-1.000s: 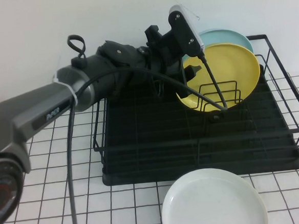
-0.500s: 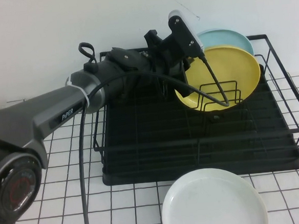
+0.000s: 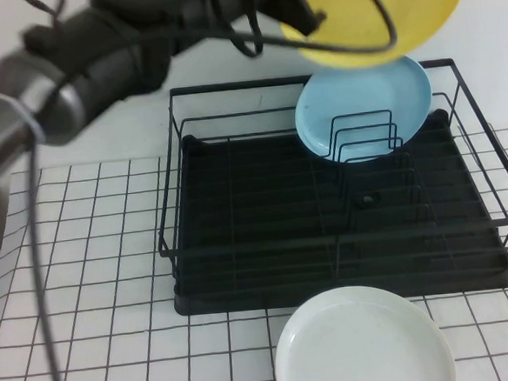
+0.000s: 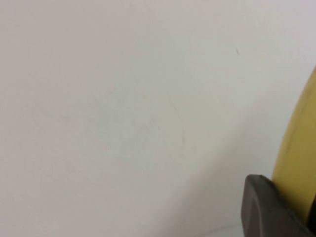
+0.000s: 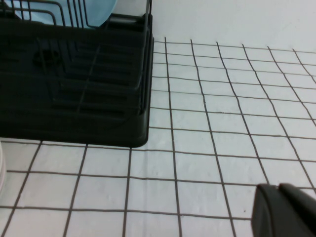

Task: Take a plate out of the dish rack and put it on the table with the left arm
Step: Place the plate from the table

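My left gripper [image 3: 305, 19] is shut on the left rim of the yellow plate [image 3: 385, 11] and holds it high in the air above the back of the black dish rack [image 3: 240, 244], partly out of the high view at the top. In the left wrist view one dark finger [image 4: 266, 210] presses against the plate's yellow edge [image 4: 298, 148], with the white wall behind. The left arm [image 3: 96, 53] reaches in from the upper left. My right gripper [image 5: 289, 212] is shut and empty, low over the gridded table [image 5: 222, 98] beside the rack's corner [image 5: 138, 123]; it is out of the high view.
A light blue plate [image 3: 366, 104] stands upright in the rack's wire dividers. A white plate [image 3: 361, 344] lies flat on the table [image 3: 95, 280] in front of the rack. A white wall stands right behind the rack.
The left arm has lifted the yellow plate up out of the rack's dividers, uncovering the light blue plate behind it. The white plate has not moved.
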